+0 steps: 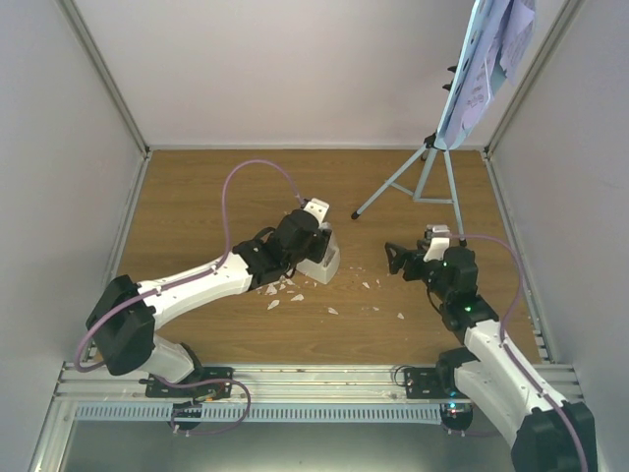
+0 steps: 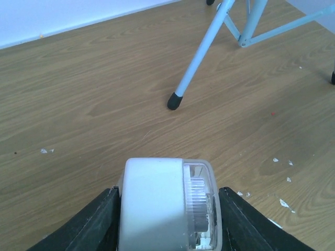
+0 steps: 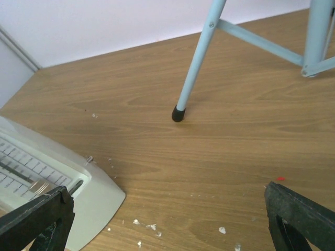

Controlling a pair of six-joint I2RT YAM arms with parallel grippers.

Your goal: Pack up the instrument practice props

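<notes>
Metronome (image 2: 157, 193) is in my left gripper (image 2: 170, 230): one black finger (image 2: 97, 222) on each flank, jaws about half shut and pressed against the body. White casing faces the left wrist cam, and the clear cover (image 2: 201, 204) sits on its right side with the mechanism showing through. From the top cam it's in the middle of the table (image 1: 197, 197), left of centre. Can't tell if it's resting on the wood or just off it.

Right gripper (image 3: 167, 225) is spread wide and holds nothing, fingertips at the two bottom corners of its wrist view. It sits to the right of the metronome with a gap between them. The metronome's scale face fills the lower-left of that view.

Music stand (image 1: 432, 177) is upright at the far right of the table, all tripod feet on the wood. The nearest rubber foot (image 2: 174, 101) lands just beyond the metronome. The tray is tilted up high at the top-right corner. Sheet music (image 1: 496, 49) is on the tray, pages overlapping and partly cut off by the frame edge.

White crumbs (image 1: 285, 290) are scattered on the wood between the two arms, mostly in front of the metronome.
</notes>
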